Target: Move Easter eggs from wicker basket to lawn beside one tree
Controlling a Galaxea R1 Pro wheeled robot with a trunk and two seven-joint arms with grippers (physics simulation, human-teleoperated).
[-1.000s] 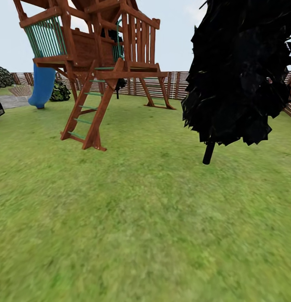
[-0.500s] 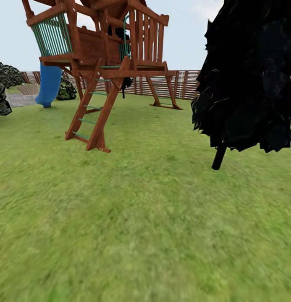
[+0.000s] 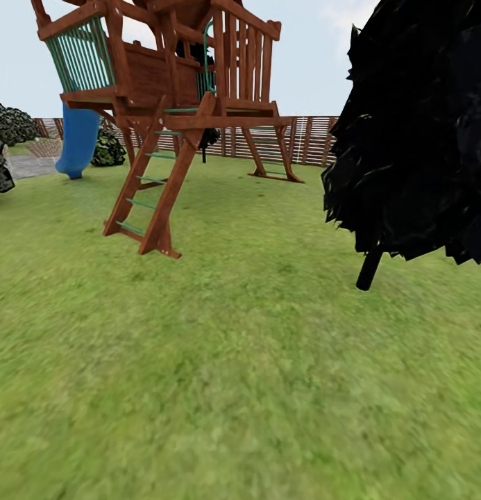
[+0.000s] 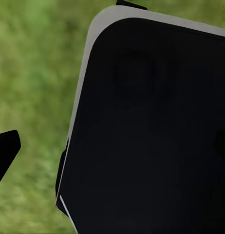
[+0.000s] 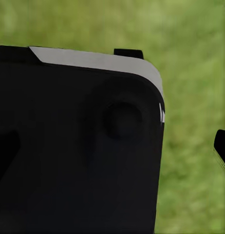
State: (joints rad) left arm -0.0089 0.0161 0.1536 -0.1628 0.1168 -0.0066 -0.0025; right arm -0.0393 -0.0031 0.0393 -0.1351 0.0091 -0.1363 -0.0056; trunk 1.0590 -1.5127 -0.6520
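Beside the wooden play tower [image 3: 164, 118], a black-leaved tree [image 3: 420, 132] stands on the lawn [image 3: 219, 375]; driving on risks brushing it. Whether either hand is spread, I cannot tell.

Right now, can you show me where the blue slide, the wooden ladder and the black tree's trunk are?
Blue plastic slide [image 3: 78, 142], head view, on its lower curved stretch.
Reddish-brown wooden ladder [image 3: 151, 184], head view, on a green rung midway up.
Thin black tree trunk [image 3: 370, 269], head view, on its bare lower part.
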